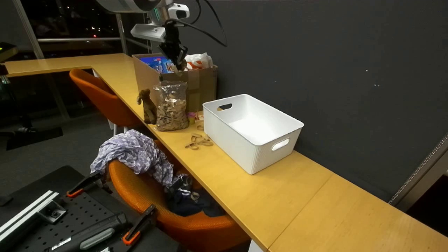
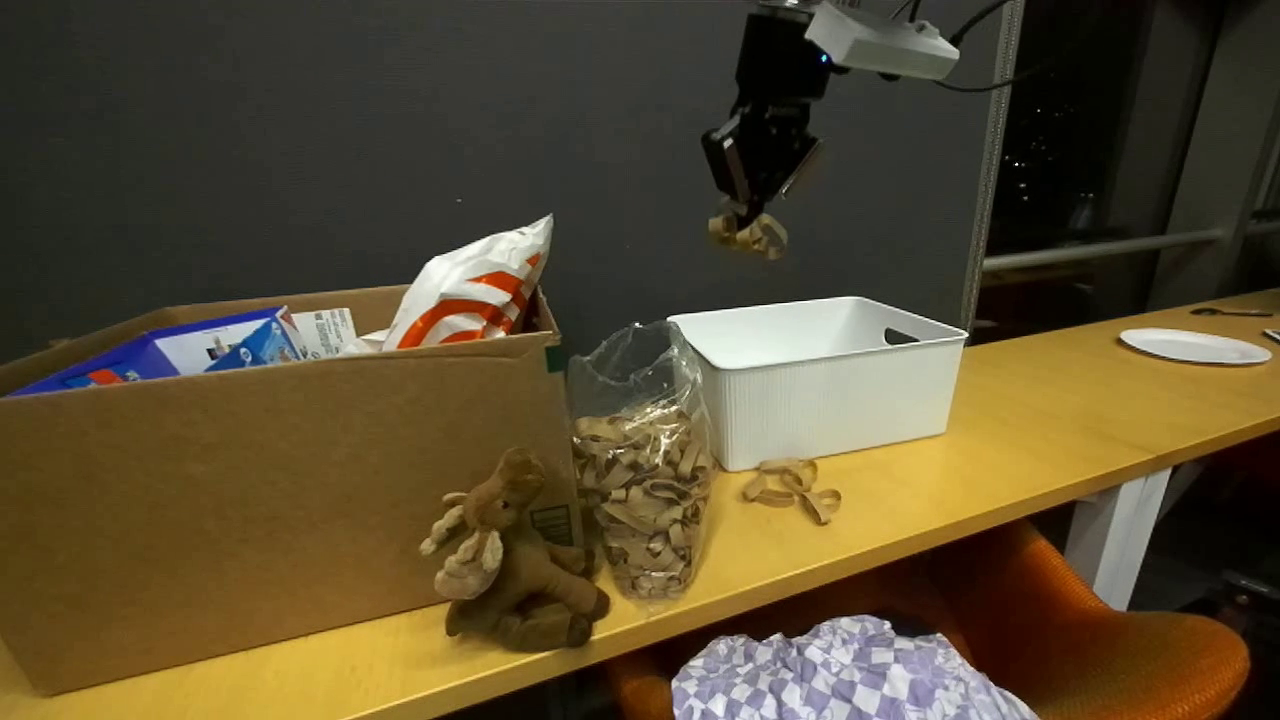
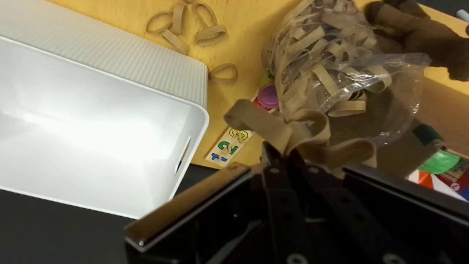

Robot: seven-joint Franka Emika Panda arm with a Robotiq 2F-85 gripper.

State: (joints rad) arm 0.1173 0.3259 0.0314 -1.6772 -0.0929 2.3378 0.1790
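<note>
High above the table, my gripper (image 3: 284, 154) points down, its fingertips shut on a small bunch of looped tan bands (image 3: 269, 126). The same bunch (image 2: 765, 238) dangles under the fingertips in an exterior view. In the wrist view a white bin (image 3: 146, 66) lies to the left of the jaws, its inside bare where it shows. Beyond the held bands stands a clear plastic bag (image 3: 329, 55) full of similar bands, its top open. Several loose bands (image 2: 795, 480) lie on the table beside the bin.
A cardboard box (image 2: 300, 500) packed with packages stands beside the bag. A brown plush animal (image 2: 530, 590) sits at the table edge. Near the bin lie a number strip (image 3: 228, 146) and a purple-lidded tub (image 3: 268, 96). A dark wall (image 1: 315, 70) runs behind; orange chairs (image 1: 196, 227) stand in front.
</note>
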